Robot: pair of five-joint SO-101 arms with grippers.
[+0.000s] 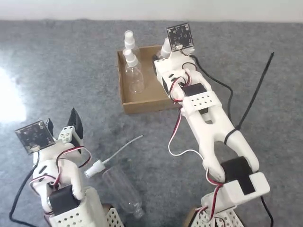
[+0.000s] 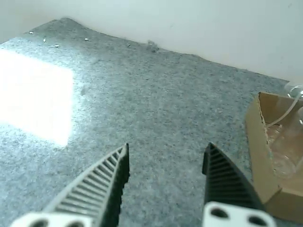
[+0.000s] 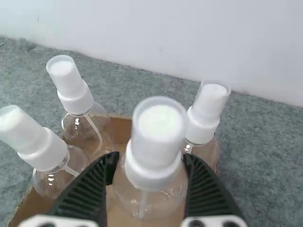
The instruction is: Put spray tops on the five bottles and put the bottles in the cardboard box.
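- Now, busy with the boxing step: setting a capped bottle (image 3: 154,137) down inside the cardboard box (image 1: 142,105), in the upper middle of the high view.
- Close around it in the box, three more bottles (image 3: 71,90) with white tops on. So, by the look of it, four in and one to go.
- Left to do: a bare bottle (image 1: 122,190) lying on its side at the bottom middle of the high view, with a loose spray top (image 1: 96,166) and its long thin tube just beside it, not on it.
- Right claw (image 3: 151,160): at the bottom middle of the right wrist view, snug round the neck of the capped bottle, one black finger on each side, just under the white top. Looks like pinching, not just hugging.
- Left claw (image 2: 167,147): spread wide, holding nothing, touching nothing, low over the grey mat (image 1: 57,71) at the lower left of the high view.
- Next, most likely: opening the right claw and lifting straight up, with care not to knock the bottles close by.
- After that: picking up the loose spray top, feeding the thin tube into the small mouth of the bare bottle, and twisting it tight. Probably a job for both claws, one to hold and one to turn.
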